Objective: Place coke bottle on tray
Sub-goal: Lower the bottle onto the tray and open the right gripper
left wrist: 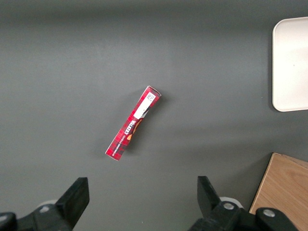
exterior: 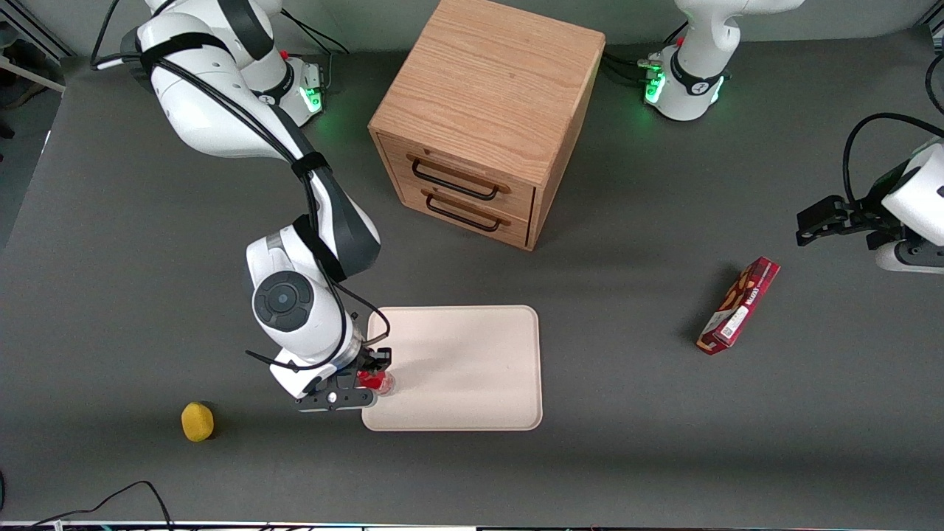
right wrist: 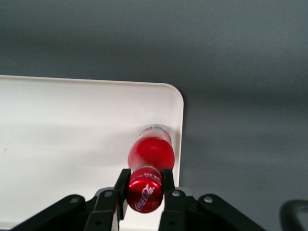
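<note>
The two black fingers (right wrist: 168, 185) of the gripper (right wrist: 146, 185) are pinching the coke bottle (right wrist: 149, 166) at its neck, just under the red cap, one finger on each side. The bottle hangs upright between them, with its clear base down over the tray (right wrist: 57, 125), close to the rim at one rounded corner. I cannot tell if the base already touches the tray or is a little above it. In the front view the gripper (exterior: 372, 385) and the bottle (exterior: 376, 382) are at the edge of the tray (exterior: 472, 369) that is toward the working arm's end of the surface (exterior: 627, 457). The bottle looks small and light, and its plastic body is probably stiff enough but smooth, so it may slip or swing if it is held loosely. The neck below the cap is a good place to hold, because the cap makes a small ledge above the fingers. Because the bottle is tall and narrow, I judge it can tip easily when it is released, especially so near the raised rim. A lemon (exterior: 198, 422) lies on the surface nearer to the front camera, toward the working arm's end.
</note>
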